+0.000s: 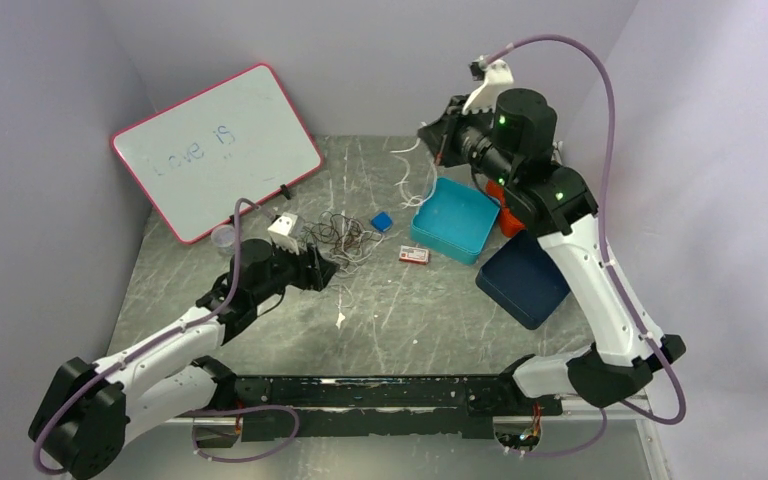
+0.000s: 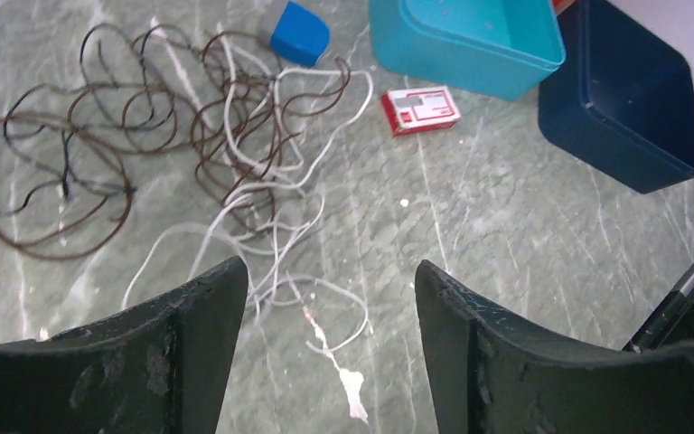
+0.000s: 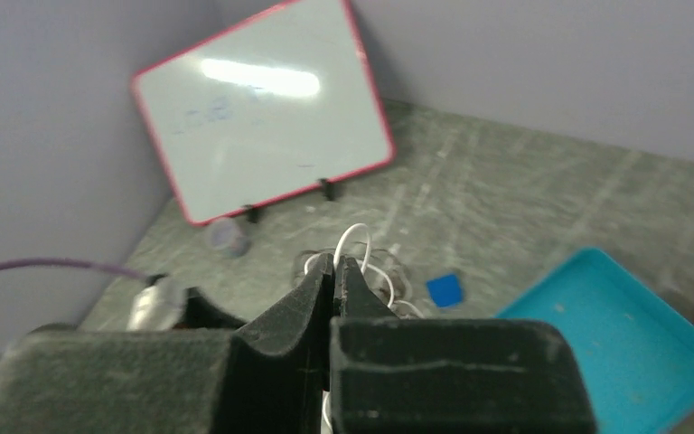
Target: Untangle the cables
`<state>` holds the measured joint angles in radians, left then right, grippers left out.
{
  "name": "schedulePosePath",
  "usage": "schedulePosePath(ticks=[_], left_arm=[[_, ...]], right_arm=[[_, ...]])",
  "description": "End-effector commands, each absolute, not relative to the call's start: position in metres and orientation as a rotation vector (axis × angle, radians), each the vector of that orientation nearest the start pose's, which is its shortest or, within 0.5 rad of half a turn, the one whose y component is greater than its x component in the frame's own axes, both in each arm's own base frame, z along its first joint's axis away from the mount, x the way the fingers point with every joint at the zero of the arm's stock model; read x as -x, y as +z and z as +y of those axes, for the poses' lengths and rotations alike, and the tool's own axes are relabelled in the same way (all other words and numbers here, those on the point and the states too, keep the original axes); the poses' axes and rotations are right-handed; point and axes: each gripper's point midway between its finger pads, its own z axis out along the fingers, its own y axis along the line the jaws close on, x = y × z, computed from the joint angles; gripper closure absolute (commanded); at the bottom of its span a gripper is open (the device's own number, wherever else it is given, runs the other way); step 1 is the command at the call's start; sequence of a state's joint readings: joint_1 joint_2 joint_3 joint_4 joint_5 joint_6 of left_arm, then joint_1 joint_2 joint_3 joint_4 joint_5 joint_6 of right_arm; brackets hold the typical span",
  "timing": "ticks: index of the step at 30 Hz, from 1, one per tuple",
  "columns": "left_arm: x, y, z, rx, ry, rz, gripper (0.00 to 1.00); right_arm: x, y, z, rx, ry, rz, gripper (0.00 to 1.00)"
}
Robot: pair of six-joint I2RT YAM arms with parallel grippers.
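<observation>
The cables (image 1: 343, 235) lie as a loose tangle of dark brown and white loops in the middle of the table. In the left wrist view, brown loops (image 2: 99, 136) spread left and white strands (image 2: 276, 235) trail toward my fingers. My left gripper (image 1: 325, 268) sits low just left of the tangle. It (image 2: 330, 267) is open, with a white loop on the table under the gap and nothing gripped. My right gripper (image 1: 438, 148) is raised at the back, shut on a white cable (image 1: 407, 185) that hangs in the air. A loop of that white cable (image 3: 354, 237) pokes out above its tips (image 3: 334, 259).
A whiteboard (image 1: 215, 150) leans at the back left, with a small clear cup (image 1: 223, 238) in front of it. A teal tray (image 1: 455, 220) and a dark blue box (image 1: 522, 280) sit at the right. A small blue block (image 1: 381, 222) and a red-and-white packet (image 1: 414, 255) lie beside the tangle.
</observation>
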<state>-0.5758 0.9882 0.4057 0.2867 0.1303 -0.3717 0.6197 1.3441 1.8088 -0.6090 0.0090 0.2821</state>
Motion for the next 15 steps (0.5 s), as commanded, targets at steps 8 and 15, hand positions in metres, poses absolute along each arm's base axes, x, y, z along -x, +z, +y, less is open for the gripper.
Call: schedulePosePath(ticks=[8, 15], left_arm=[[-0.254, 0.142, -0.184, -0.147, -0.615, 2.065, 0.12], [-0.250, 0.154, -0.175, -0.138, -0.576, 2.086, 0.11]], right_arm=[[-0.377, 0.374, 0.166, 0.186, 0.431, 1.938, 1.00], [-0.402, 0.333, 0.133, 0.117, 0.302, 2.002, 1.00]])
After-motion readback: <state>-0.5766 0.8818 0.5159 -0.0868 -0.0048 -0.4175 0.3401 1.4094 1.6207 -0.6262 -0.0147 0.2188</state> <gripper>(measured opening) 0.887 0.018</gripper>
